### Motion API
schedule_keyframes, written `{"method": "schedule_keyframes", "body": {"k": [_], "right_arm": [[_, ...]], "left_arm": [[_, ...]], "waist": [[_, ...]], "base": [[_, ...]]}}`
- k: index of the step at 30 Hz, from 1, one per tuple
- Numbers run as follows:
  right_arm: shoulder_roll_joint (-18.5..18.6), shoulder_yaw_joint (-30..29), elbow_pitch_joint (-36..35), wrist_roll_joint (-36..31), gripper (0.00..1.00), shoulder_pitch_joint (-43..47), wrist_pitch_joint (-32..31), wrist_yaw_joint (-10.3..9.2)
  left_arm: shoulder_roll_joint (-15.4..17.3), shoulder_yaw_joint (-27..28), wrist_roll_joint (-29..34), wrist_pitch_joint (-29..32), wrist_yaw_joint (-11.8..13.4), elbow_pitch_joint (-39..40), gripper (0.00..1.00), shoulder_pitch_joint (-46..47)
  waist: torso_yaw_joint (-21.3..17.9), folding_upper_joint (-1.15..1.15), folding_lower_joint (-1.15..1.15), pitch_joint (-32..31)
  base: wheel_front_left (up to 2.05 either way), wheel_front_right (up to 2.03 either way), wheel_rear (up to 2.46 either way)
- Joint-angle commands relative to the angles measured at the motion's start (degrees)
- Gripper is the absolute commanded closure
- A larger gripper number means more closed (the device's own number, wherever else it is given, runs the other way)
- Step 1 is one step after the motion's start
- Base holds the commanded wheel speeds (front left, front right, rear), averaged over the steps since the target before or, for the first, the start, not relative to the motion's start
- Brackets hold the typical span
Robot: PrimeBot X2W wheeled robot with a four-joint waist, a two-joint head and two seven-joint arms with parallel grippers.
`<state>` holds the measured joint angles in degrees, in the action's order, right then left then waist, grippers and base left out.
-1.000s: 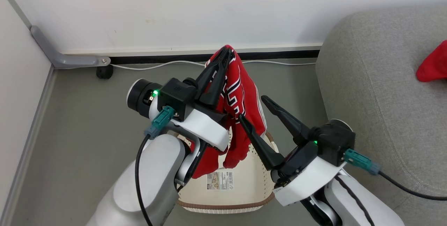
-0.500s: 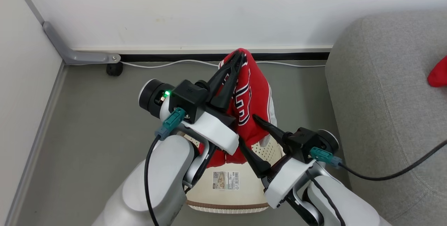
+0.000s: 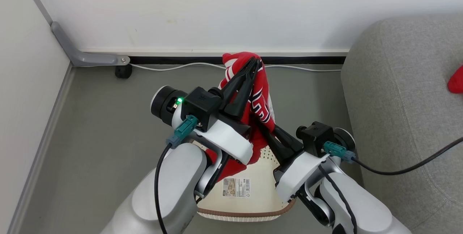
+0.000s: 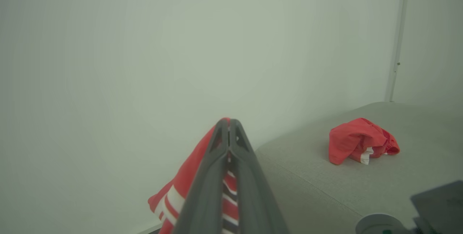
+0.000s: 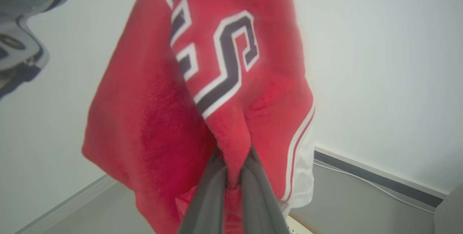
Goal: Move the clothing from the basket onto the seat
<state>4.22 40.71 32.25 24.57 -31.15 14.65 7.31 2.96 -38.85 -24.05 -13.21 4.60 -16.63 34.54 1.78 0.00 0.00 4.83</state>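
The red jersey (image 3: pixel 264 100) hangs over the basket (image 3: pixel 249 215), with the left gripper (image 3: pixel 256 61) and right gripper (image 5: pixel 233 163) both clamped on it. The plain red garment (image 4: pixel 356 141) already lies on the seat (image 3: pixel 398 111) at three o'clock. One carry remains.

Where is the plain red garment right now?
The plain red garment lies crumpled on the grey seat, at the head view's right edge, apart from the basket.
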Motion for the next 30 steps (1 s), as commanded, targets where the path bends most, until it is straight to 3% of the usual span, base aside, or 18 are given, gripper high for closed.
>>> {"method": "schedule_keyframes", "body": {"k": [1, 2, 3, 4, 5, 20, 30], "right_arm": [[-1.11, -0.07, -1.85, -0.29, 1.00, -0.75, 0.35, 0.18], [-1.12, -0.23, -2.10, -0.27, 1.00, -0.56, 0.35, 0.18], [-1.13, -0.34, -2.33, -0.29, 1.00, -0.42, 0.35, 0.18], [-1.13, -0.50, -2.59, -0.36, 1.00, -0.32, 0.35, 0.18], [-1.12, -0.71, -2.80, -0.41, 1.00, -0.19, 0.35, 0.18], [-0.30, -6.35, -6.61, -1.30, 1.00, 1.37, 0.35, 0.18], [-0.03, -12.13, -10.45, -0.87, 1.00, 2.91, 0.35, 0.18]], "left_arm": [[0.49, 1.72, -0.45, -0.63, 0.10, 1.16, 1.00, 2.12], [0.47, 1.75, -0.53, -0.70, 0.16, 1.07, 0.95, 2.09], [0.46, 1.80, -0.60, -0.78, 0.23, 1.04, 0.73, 2.08], [0.44, 1.84, -0.62, -0.86, 0.30, 0.99, 0.16, 2.07], [0.43, 1.82, -0.60, -0.92, 0.35, 0.87, 0.00, 2.07], [0.39, 2.01, -0.30, -1.56, 0.24, -0.17, 0.00, 1.86], [1.17, 2.46, -1.08, -1.71, -1.31, -1.93, 0.00, 0.63]], "waist": [[-0.20, 0.00, 0.00, 0.18], [-0.32, 0.00, 0.00, 0.27], [-0.45, 0.00, 0.00, 0.40], [-0.60, 0.00, 0.00, 0.52], [-0.75, 0.00, 0.00, 0.62], [-2.78, 0.00, 0.00, 1.14], [-9.32, 0.00, 0.00, 0.45]], "base": [[0.00, 0.00, 0.00], [0.00, 0.00, 0.00], [0.00, 0.00, 0.00], [0.00, 0.00, 0.00], [0.00, 0.00, 0.00], [0.00, 0.00, 0.00], [0.00, 0.00, 0.00]]}}
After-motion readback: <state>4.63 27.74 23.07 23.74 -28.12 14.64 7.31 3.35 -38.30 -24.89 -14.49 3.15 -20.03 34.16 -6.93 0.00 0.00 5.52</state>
